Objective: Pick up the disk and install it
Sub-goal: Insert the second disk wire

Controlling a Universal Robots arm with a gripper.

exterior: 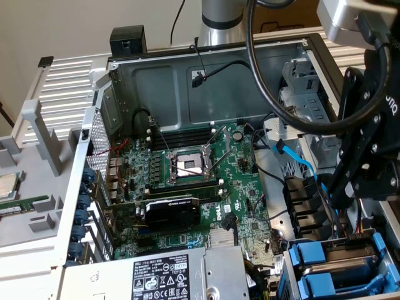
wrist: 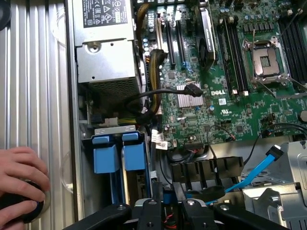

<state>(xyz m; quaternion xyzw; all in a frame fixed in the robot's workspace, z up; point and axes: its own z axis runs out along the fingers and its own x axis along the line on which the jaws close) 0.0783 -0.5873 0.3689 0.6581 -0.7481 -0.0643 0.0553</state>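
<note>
The computer case (exterior: 187,59) lies open with the green motherboard (exterior: 194,181) filling its floor, an empty processor socket (exterior: 187,165) in the board's middle. Beside the board, by the power supply (exterior: 162,275), the drive cage (exterior: 340,275) holds two blue carriers side by side; the disk (wrist: 133,155) sits in one of them, blue front showing. The gripper (exterior: 350,187) hangs just above the cage, near the carriers; whether its jaws are apart or together I cannot tell. A person's hand (wrist: 19,184) rests on the ribbed metal outside the case.
</note>
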